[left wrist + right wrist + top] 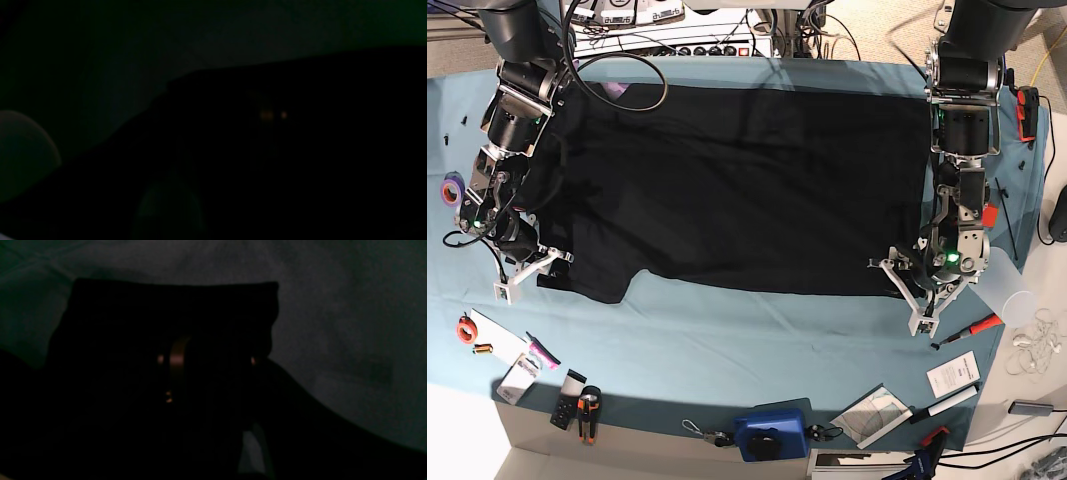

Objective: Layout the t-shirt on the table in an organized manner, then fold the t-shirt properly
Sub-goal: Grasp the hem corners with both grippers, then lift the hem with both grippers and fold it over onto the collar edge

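T-shirt (pixel 737 185) spread flat on tabletop (pixel 727 330). Left fingers (pixel 919 272), right fingers (pixel 539 268) closing at hem corners.

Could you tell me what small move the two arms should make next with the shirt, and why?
Probably lift both near corners slightly. The shirt lies spread, plain side up, on the table. The right gripper sits at its sleeve corner and the left gripper at its opposite near corner, so a fold away from the near edge seems ready.
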